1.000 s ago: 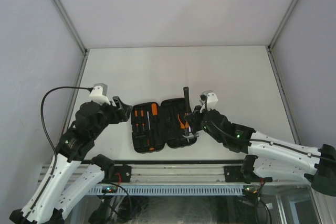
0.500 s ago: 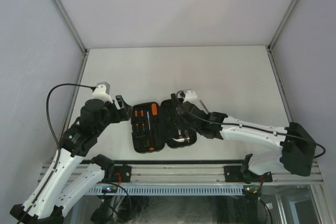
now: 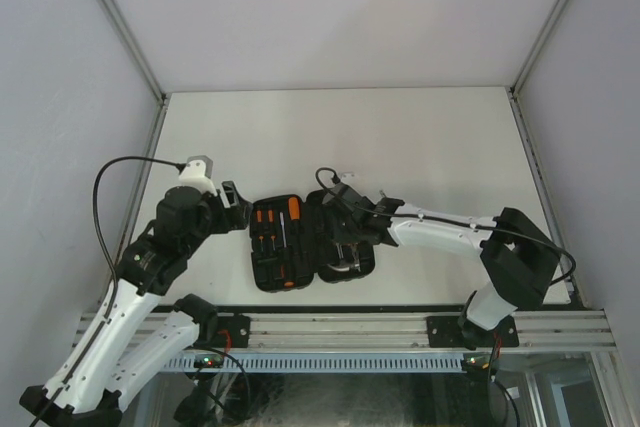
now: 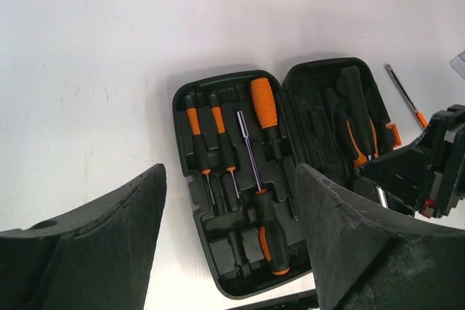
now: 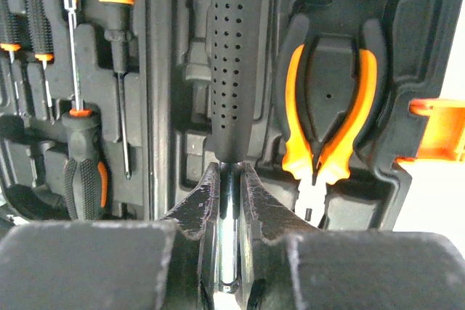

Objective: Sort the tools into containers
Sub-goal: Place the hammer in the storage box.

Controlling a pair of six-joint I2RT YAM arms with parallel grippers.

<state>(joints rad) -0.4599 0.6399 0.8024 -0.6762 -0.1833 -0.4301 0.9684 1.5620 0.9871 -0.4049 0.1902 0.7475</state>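
Observation:
The black tool case (image 3: 268, 265) lies open, and its left half holds several screwdrivers (image 4: 225, 143). My right gripper (image 5: 230, 201) is shut on the steel shaft of the claw hammer (image 5: 231, 63). The hammer's black handle lies along the case's right half (image 5: 341, 5), beside the orange-handled pliers (image 5: 330, 125) in their slot. In the top view that gripper (image 3: 345, 245) sits over the right half. My left gripper (image 4: 229, 245) hangs open level with the left half's far end with nothing between its fingers. It stands just left of the case (image 3: 238, 205).
One slim screwdriver (image 4: 403, 96) lies loose on the white table right of the case. The case's orange latch (image 5: 436, 130) sticks out at its right edge. Grey walls enclose the table (image 3: 420, 137), and a rail runs along the near edge.
My right arm has swung left and carried the hammer over the case's right half, so its handle no longer sticks out past the far edge. The left gripper has hardly moved.

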